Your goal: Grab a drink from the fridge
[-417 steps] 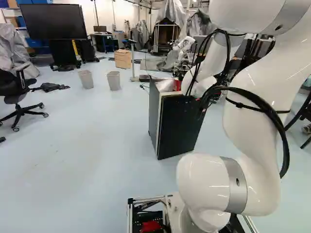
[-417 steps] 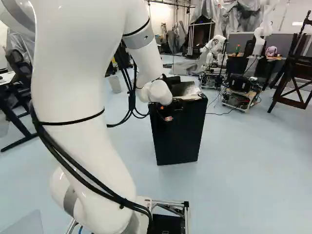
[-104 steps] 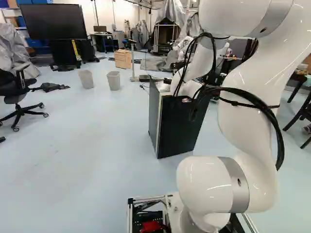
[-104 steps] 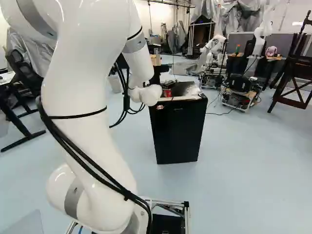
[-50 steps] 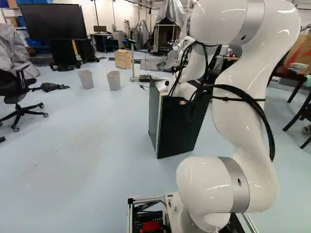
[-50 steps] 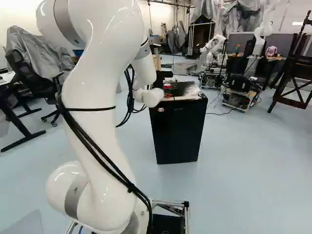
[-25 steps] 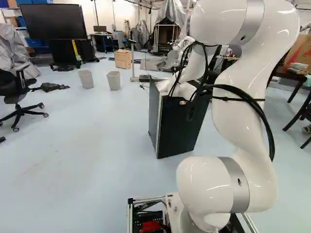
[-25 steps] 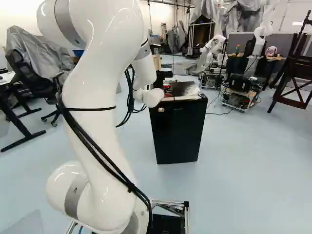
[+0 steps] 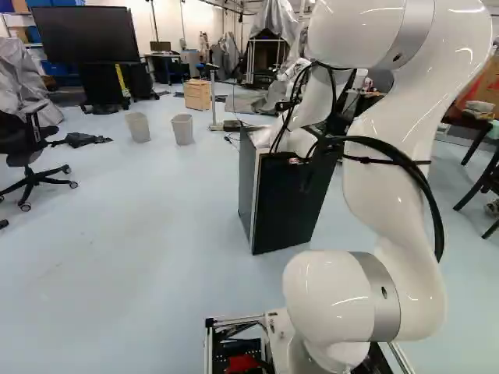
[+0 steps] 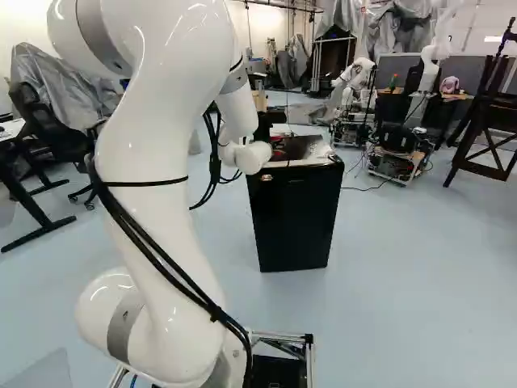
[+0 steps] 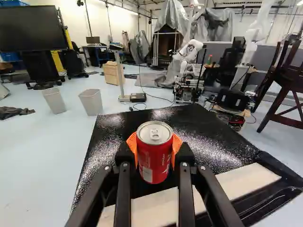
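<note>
In the right base view the black gripper point(image 10: 263, 128) shows in part beyond the white wrist, over the near left of the fridge top. A red drink can point(image 11: 154, 153) stands upright between the fingers of my gripper point(image 11: 155, 150) in the wrist view, an orange pad touching it from each side. The gripper is shut on this can. Under and behind it lies the glossy black fridge top point(image 11: 208, 137), with a pale strip along its near edge. Whether the can's base touches that top, I cannot tell. The fridge door point(image 10: 295, 218) looks closed.
Beyond the fridge stand two grey bins point(image 9: 182, 129), a wooden drawer box point(image 9: 197, 94) and another robot point(image 11: 188, 71). A second wheeled base point(image 10: 398, 152) is behind it at the right. A dark wooden chair point(image 10: 489, 121) stands at the far right of the right base view.
Over the last seconds my arm has drawn back and shifted across the fridge's near side. In the last half second the wrist has moved slightly. The base and fridge have stayed put.
</note>
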Motion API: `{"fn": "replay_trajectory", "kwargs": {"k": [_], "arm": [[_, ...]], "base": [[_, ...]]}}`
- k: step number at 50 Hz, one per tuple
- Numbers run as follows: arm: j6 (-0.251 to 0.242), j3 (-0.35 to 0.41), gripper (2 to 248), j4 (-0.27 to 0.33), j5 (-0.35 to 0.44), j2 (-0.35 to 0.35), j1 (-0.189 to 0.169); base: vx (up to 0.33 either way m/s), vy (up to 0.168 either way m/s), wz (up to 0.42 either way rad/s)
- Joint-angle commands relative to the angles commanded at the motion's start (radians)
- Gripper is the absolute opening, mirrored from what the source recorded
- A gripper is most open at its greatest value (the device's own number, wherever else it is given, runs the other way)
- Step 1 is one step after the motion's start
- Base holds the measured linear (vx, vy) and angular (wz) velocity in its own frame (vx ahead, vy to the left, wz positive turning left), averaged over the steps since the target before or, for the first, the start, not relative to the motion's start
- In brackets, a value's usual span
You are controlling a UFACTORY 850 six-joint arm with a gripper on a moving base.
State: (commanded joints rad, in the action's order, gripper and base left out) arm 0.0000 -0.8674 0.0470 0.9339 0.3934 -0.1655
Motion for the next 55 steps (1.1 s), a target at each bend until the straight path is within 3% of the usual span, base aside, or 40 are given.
{"fn": "replay_trajectory", "kwargs": {"k": [32, 55], "arm": [[0.0, 0.002, 92, 0.0, 0.0, -0.04, 0.001], [0.0, 0.054, 92, -0.003, -0.004, -0.083, 0.012]], "base": [[0.0, 0.0, 0.0], [0.0, 0.0, 0.0]]}}
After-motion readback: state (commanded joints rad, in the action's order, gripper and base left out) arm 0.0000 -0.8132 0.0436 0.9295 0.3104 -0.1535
